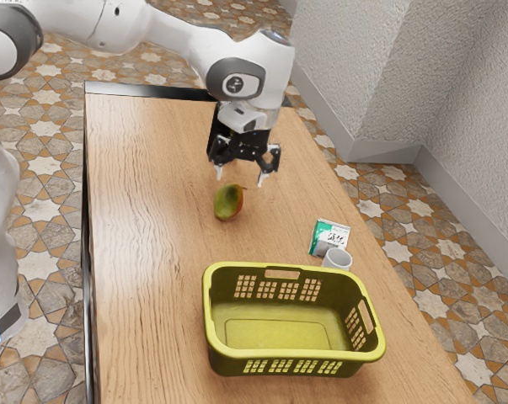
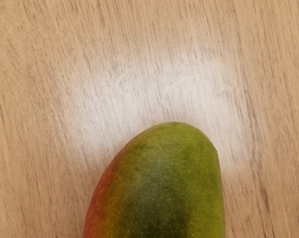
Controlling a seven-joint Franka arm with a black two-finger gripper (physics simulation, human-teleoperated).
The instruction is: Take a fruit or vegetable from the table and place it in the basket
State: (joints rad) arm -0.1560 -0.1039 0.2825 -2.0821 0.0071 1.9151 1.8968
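Observation:
My gripper (image 1: 240,178) is open in the exterior view, its two fingers spread wide with nothing between them. Just below it in that view lies a green and red mango (image 1: 228,203) on the wooden table. The mango (image 2: 164,188) appears large in the wrist view, close under my hand, with part of it cut off by the lower edge. A yellow-green basket (image 1: 294,354) stands on the table, nearer the exterior view's bottom, and its inside holds nothing that I can see.
Behind the basket, toward the exterior view's right, are a white cup (image 1: 337,258) and a small green and white box (image 1: 328,238). The wooden table (image 1: 144,252) reaches past the mango on both sides, and a wall (image 1: 456,109) rises beyond its far side.

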